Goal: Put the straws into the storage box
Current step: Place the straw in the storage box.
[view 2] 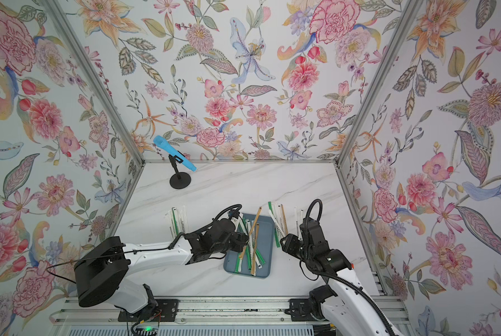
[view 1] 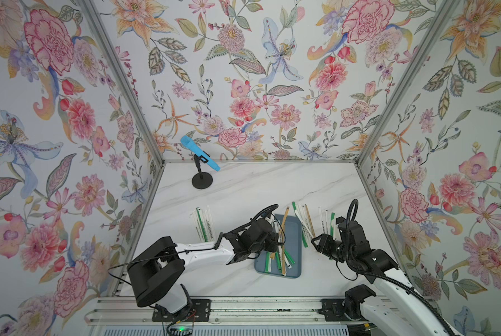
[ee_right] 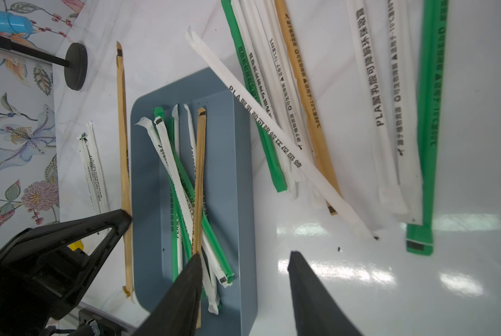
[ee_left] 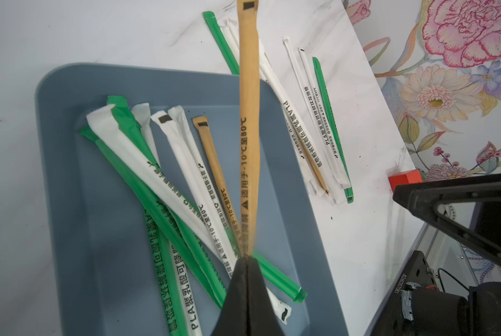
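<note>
- Left hand (ee_left: 247,259) pinches a tan straw (ee_left: 249,116) above the box (ee_left: 68,203), lengthwise, far tip past the box's rim.
- Right hand (ee_right: 245,253), half-spread and empty, hovers beside the box.

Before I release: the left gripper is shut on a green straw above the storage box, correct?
Not green. The left gripper is shut on a tan-brown straw above the storage box, as the left wrist view shows.

left claw (ee_left: 247,261) over storage box (ee_left: 68,145), straws (view 1: 302,224) flanking
</note>
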Controlling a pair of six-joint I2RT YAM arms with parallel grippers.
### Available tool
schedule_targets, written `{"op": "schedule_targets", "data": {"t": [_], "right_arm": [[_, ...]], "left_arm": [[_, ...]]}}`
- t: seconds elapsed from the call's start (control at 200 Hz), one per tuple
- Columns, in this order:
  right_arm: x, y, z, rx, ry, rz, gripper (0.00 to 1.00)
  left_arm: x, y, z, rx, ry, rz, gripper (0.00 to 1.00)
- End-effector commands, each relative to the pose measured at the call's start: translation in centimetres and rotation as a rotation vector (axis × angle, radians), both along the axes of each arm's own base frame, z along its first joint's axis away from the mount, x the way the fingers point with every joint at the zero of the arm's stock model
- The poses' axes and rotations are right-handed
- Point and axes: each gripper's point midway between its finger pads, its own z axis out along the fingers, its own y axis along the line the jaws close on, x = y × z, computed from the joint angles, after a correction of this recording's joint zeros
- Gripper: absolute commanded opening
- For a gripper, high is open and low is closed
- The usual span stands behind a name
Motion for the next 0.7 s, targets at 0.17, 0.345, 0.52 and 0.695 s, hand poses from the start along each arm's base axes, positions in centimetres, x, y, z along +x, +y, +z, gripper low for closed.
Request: {"op": "schedule_targets", "data": {"t": [0.17, 0.345, 0.52, 0.695], "right_arm": [[2.3, -4.1, -2.3, -0.223, 0.063, -0.042, 0.58], [3.6, -4.8, -3.6, -0.317, 0.125, 0.027, 0.62], [2.7, -3.5, -5.1, -0.3, 0.173, 0.086, 0.58], [1.1, -2.8, -5.8, -0.28, 0.179, 0.092, 0.54]], "left_arm": [[-3.1, 1.0, -3.4, 0.019, 0.135, 0.01, 0.0], [-3.8, 1.3, -5.6, 0.042, 0.183, 0.013, 0.01], [-3.2, 1.7, -5.6, 0.074, 0.157, 0.037, 0.38], [-2.0, 1.2, -3.6, 0.07, 0.092, 0.049, 0.59]]}}
